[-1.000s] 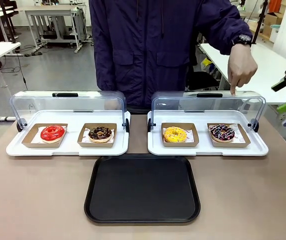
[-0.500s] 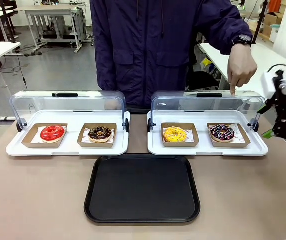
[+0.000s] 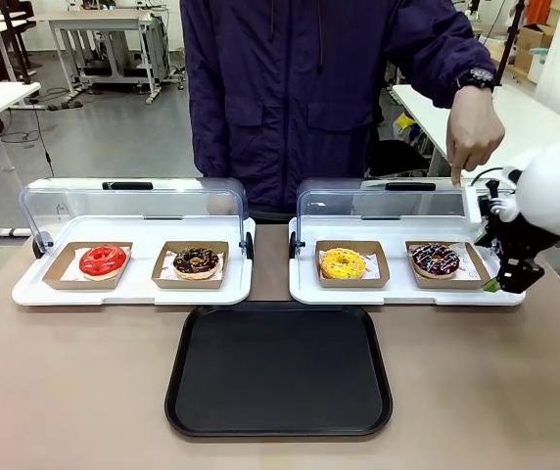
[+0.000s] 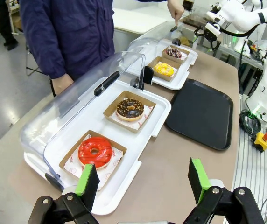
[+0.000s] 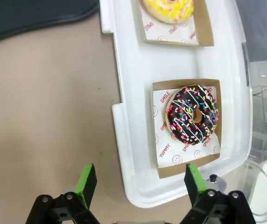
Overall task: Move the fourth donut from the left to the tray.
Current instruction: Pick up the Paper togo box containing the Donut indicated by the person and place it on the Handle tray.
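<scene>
Sprinkles of pink and white over dark glaze mark the fourth donut (image 3: 436,259), which lies flat, hole upward, in its brown cardboard holder (image 5: 186,169) at the right end of the right-hand white tray (image 3: 407,296). The clear lid (image 3: 397,204) of that tray is swung up behind it. The ring itself has no real long side. Its holder is oblong, with the longer side running along the white tray's length, side to side across the table. In my right wrist view that length runs from the bottom of the picture toward the top. The yellow donut (image 3: 344,262) sits next to it on the same white tray, toward the middle of the table. My right claw (image 5: 139,182) hangs by the white tray's right end with its jaws spread wide and nothing between them. One green pad (image 5: 87,178) is over the bare tabletop and the other is over the white tray, by the near corner of the holder. My left claw (image 4: 143,177) is gaping as well and holds nothing, well off to the left beyond the red donut (image 4: 95,151). The tray (image 3: 278,372), black and flat, lies in the middle of the table in front of both white trays, with nothing on it. The person's hand (image 3: 474,132) points a finger down at the raised lid above the fourth donut.
</scene>
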{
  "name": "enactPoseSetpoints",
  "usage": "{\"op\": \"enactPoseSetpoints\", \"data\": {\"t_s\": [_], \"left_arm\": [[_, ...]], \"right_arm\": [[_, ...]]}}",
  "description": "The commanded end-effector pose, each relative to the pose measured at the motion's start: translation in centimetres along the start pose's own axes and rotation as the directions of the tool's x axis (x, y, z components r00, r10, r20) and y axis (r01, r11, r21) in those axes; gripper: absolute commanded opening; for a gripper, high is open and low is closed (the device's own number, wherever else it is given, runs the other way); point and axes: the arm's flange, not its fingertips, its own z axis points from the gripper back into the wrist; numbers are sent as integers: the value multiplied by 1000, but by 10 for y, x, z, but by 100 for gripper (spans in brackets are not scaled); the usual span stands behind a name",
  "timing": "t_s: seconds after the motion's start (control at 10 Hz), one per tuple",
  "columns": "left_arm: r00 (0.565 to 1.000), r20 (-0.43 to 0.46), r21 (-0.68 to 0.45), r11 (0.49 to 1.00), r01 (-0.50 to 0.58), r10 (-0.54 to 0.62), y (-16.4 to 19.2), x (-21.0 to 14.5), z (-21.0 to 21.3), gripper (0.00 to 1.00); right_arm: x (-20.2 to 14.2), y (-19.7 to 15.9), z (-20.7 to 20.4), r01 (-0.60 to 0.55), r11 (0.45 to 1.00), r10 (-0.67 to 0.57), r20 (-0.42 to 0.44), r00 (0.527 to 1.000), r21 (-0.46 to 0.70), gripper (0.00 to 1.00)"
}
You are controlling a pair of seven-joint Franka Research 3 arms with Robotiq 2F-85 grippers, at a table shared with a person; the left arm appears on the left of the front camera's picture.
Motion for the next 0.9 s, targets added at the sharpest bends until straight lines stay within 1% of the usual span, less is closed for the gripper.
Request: {"op": "enactPoseSetpoints", "data": {"t_s": [0.0, 0.1, 0.2, 0.7, 0.8], "left_arm": [[1000, 8, -6, 1000, 6, -6, -2, 2, 1, 100], [1000, 8, -6, 1000, 6, -6, -2, 2, 1, 100], [1000, 8, -6, 1000, 6, -6, -2, 2, 1, 100], [1000, 8, -6, 1000, 6, -6, -2, 2, 1, 100], [1000, 8, -6, 1000, 6, -6, -2, 2, 1, 100]], "right_arm": [[-5, 6, -17, 4, 1000, -4, -7, 1000, -24, 100], [-4, 3, -22, 13, 999, -13, 2, 1000, -38, 100], [-2, 0, -10, 2, 1000, -2, -6, 1000, 1, 100], [-3, -1, -14, 4, 1000, -4, -6, 1000, -6, 100], [-2, -9, -20, 10, 1000, -10, -31, 999, 1, 100]]}}
